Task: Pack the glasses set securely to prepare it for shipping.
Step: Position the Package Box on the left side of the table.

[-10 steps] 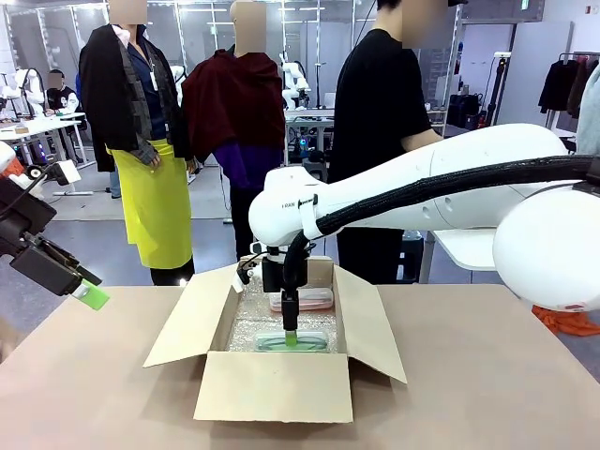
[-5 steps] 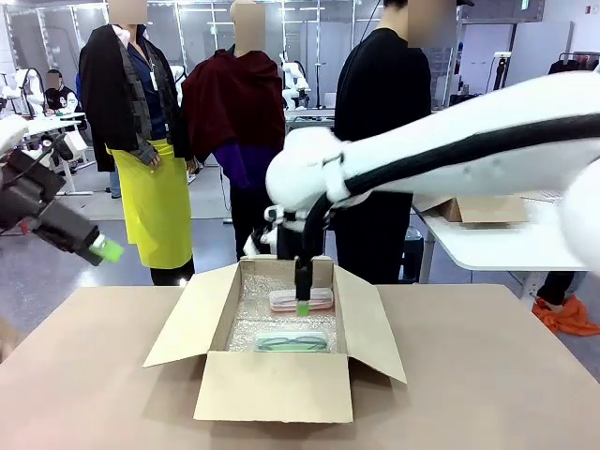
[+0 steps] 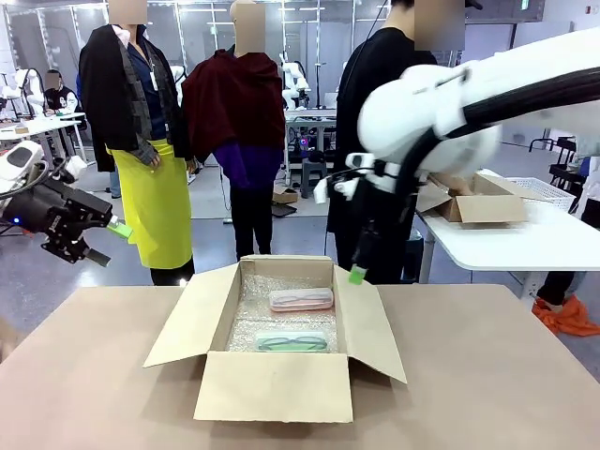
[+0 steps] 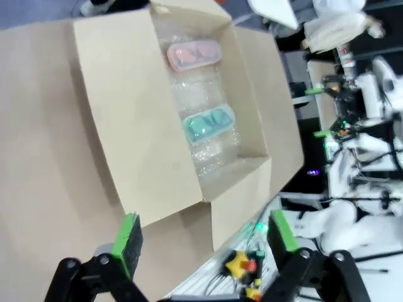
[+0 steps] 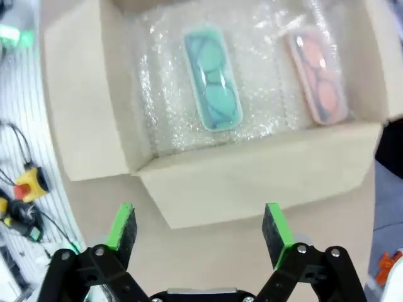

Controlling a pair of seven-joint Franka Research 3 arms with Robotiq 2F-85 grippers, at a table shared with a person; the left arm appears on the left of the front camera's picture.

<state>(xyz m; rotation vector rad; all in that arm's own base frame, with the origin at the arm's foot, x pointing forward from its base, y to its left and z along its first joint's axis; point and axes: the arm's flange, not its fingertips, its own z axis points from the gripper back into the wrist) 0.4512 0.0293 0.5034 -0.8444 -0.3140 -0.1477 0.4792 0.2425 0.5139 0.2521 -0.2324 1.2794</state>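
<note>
Tan table [image 3: 487, 375], bubble-lined box [image 3: 361, 323], green glasses [image 3: 292, 341] case hazy, pink case [image 3: 301, 299] nearby

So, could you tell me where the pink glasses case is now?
In the front view, the pink case lies mid-table inside the cardboard box, beyond the green one.

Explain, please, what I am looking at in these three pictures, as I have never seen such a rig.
These are two white robot arms at a table. The front picture comes from a fixed camera between them; the other two come from cameras on each wrist, looking along the green-padded fingers. The left gripper and the right gripper both stand open and hold nothing. On the table stands an open cardboard box lined with bubble wrap; inside lie a pink glasses case and a green one, apart.
</note>
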